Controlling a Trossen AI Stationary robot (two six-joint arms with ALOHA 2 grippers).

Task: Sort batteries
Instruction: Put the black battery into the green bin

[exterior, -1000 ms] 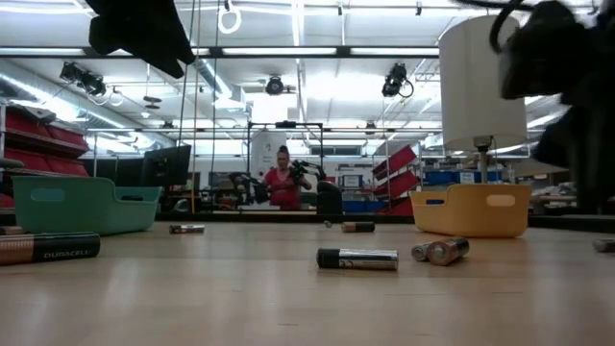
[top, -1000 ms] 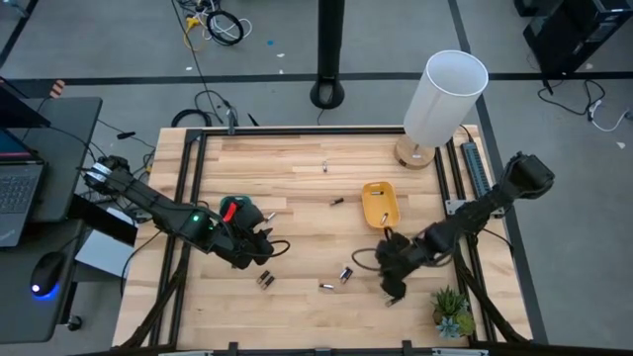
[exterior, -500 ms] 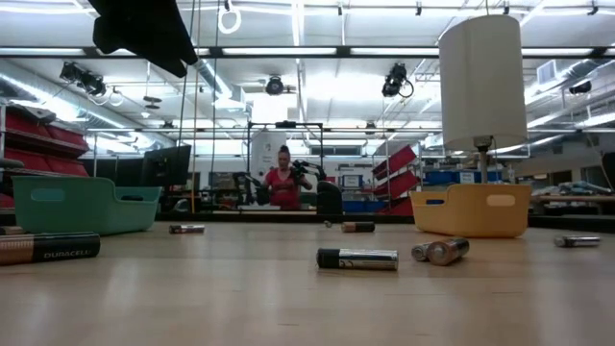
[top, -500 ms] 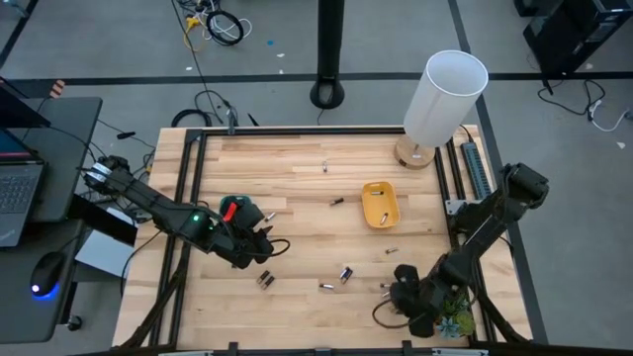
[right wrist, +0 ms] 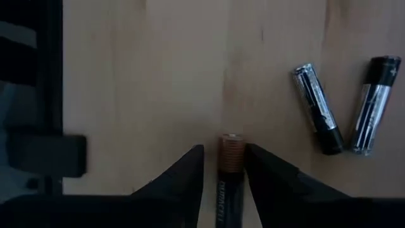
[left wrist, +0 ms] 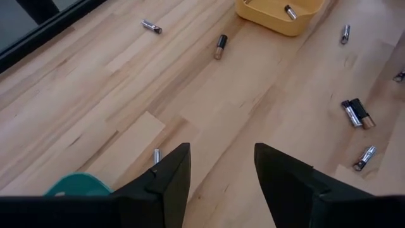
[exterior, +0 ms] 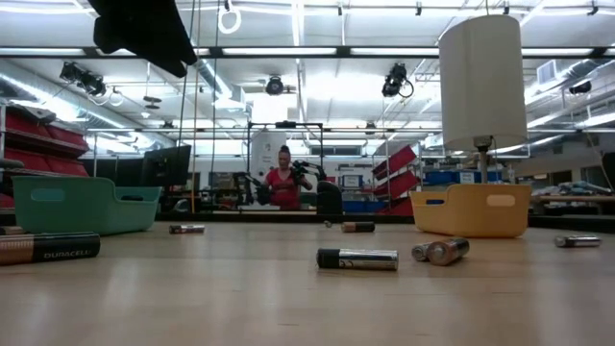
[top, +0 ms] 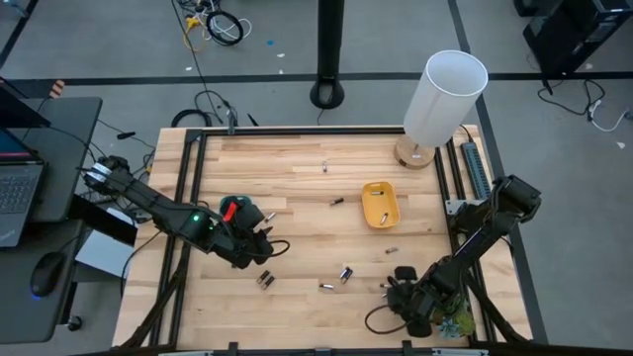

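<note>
Reaching low over the pale wooden table, folding the dark right arm back, pointing the right gripper down. Straddling one copper-topped dark cylindrical battery with jaws slightly parted, showing a sliver of wood on one side; losing the cell's far end below the frame edge. Leaving two silver-and-black batteries lying beyond the jaws, off to one side.

Hovering the left gripper higher, jaws about half open, clasping nothing. Showing eight cells ahead of those jaws, one inside the yellow plastic tray, a ninth cut off. Glimpsing only a corner of the teal tray beside one finger.
</note>
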